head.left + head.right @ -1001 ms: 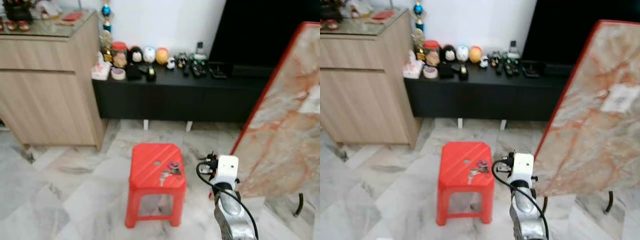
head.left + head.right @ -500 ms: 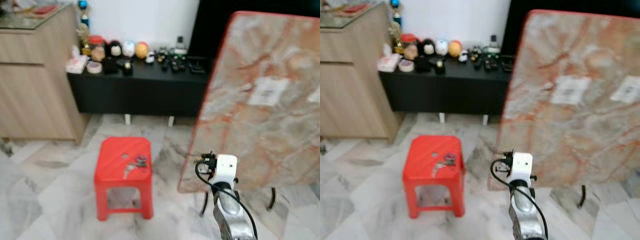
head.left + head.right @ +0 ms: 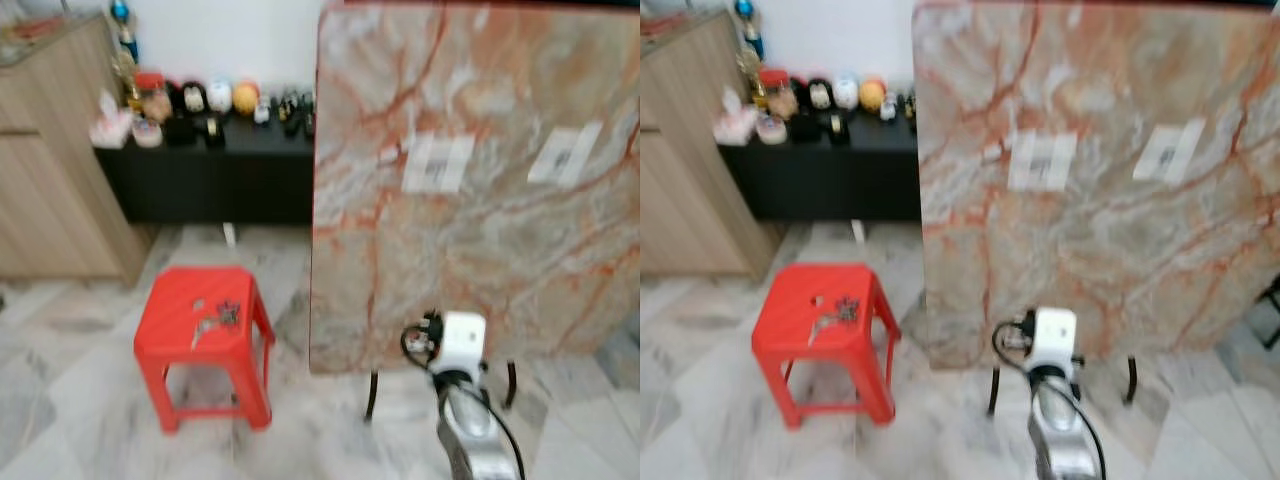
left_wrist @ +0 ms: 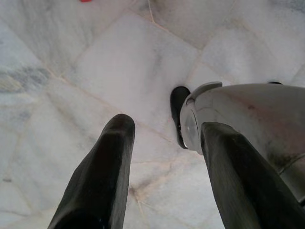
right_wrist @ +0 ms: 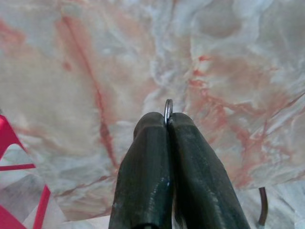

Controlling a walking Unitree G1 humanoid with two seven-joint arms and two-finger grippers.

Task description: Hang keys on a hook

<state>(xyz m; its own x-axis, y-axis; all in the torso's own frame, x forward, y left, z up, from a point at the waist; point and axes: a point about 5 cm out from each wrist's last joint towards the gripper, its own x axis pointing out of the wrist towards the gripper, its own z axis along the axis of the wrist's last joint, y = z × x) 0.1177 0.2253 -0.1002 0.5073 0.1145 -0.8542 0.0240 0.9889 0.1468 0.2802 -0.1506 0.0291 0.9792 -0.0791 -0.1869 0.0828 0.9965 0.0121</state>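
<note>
- Right claw [image 5: 167,125]: fingers pressed together, pinching a thin metal ring [image 5: 168,108] whose top edge stood out between the tips; pointed at the marble slab. Its silver arm with white wrist camera [image 3: 462,343] rose from the near edge of the scene, right of centre.
- Left claw [image 4: 164,143]: fingers [image 4: 107,171] spread wide, holding nothing, hanging over the marble floor [image 4: 119,62] beside the robot's grey foot [image 4: 228,114].
- Keys [image 3: 212,316]: a small bunch lying on top of the red plastic stool [image 3: 200,335], toward its right side; well apart from both claws.
- Red plastic stool: stood on the floor at near left, just left of the slab.
- Marble slab [image 3: 480,190]: large pink-and-grey veined tabletop, tipped upright on edge, red rim along its left side, two pale labels [image 3: 437,164] on its face, black metal legs [image 3: 372,395] below.
- Black bench [image 3: 215,170]: low, against the far wall, partly hidden by the slab; carried a row of small figurines and jars [image 3: 185,100], blurred.
- Wooden cabinet [image 3: 50,180]: light-toned, far left, beside the black bench.
- Hook: could not be made out.
</note>
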